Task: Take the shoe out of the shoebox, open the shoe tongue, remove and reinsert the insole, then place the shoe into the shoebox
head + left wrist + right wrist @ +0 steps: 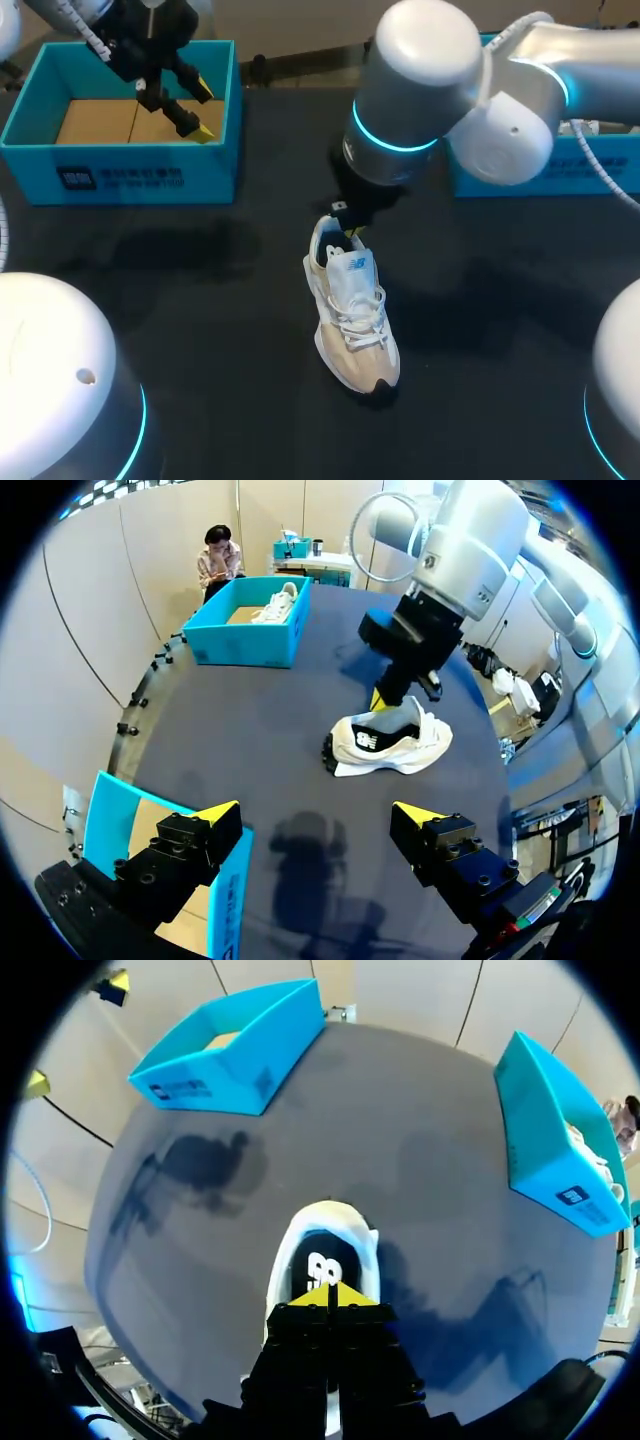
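Observation:
A white and beige sneaker (352, 318) stands upright mid-table, with its tongue raised and its toe toward the front edge. My right gripper (349, 231) is at the shoe's heel opening, shut, and I see nothing between its tips. In the right wrist view the shut tips (330, 1300) hover just above the black insole (318, 1263) inside the sneaker (300, 1235). My left gripper (203, 110) hangs open over the blue shoebox (120, 175) at the back left, whose cardboard floor is bare. In the left wrist view the open gripper (318, 815) looks toward the sneaker (392, 748).
A second blue box (600, 170) stands at the back right, partly hidden by my right arm. In the left wrist view this box (250, 640) holds another white shoe (275, 604). Bare black table surrounds the sneaker.

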Available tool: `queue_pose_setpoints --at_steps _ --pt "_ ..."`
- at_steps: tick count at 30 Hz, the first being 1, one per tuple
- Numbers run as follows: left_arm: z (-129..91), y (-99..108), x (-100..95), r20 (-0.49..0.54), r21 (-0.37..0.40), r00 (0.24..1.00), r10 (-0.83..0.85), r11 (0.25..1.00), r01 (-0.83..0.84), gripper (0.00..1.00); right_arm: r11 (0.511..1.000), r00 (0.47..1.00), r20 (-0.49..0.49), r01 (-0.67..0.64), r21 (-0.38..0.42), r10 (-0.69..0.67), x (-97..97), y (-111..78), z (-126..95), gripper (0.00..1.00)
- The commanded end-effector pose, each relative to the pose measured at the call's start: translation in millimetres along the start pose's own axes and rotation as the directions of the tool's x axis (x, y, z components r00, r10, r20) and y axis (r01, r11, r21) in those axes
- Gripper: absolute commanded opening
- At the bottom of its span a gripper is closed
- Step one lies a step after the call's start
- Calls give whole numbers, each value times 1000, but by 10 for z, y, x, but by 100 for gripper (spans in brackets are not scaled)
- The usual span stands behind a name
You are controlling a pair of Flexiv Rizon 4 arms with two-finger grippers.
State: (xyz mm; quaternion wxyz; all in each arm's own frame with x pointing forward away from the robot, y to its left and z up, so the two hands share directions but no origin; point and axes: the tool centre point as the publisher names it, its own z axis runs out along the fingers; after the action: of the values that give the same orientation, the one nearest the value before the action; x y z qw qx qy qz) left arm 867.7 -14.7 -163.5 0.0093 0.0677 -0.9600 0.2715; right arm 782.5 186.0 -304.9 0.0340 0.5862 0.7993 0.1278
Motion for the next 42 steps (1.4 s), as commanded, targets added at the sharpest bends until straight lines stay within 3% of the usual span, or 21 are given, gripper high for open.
queue_pose_setpoints --at_steps 1,13,26,42 --pt "-1 -4 -1 0 -4 1000 -1 1000 1 100 1000 1000 -16 -1 16 1 93 41 177 0" --pt "-1 -4 -1 0 -4 1000 -1 1000 1 100 999 1000 -22 -5 52 6 119 -50 366 0" --pt "-1 -4 -1 0 -4 1000 -1 1000 1 100 996 999 47 0 85 -4 67 -142 497 0" --pt "-1 -4 -1 0 -4 1000 -1 1000 1 100 995 997 72 -23 99 16 74 -384 747 0"
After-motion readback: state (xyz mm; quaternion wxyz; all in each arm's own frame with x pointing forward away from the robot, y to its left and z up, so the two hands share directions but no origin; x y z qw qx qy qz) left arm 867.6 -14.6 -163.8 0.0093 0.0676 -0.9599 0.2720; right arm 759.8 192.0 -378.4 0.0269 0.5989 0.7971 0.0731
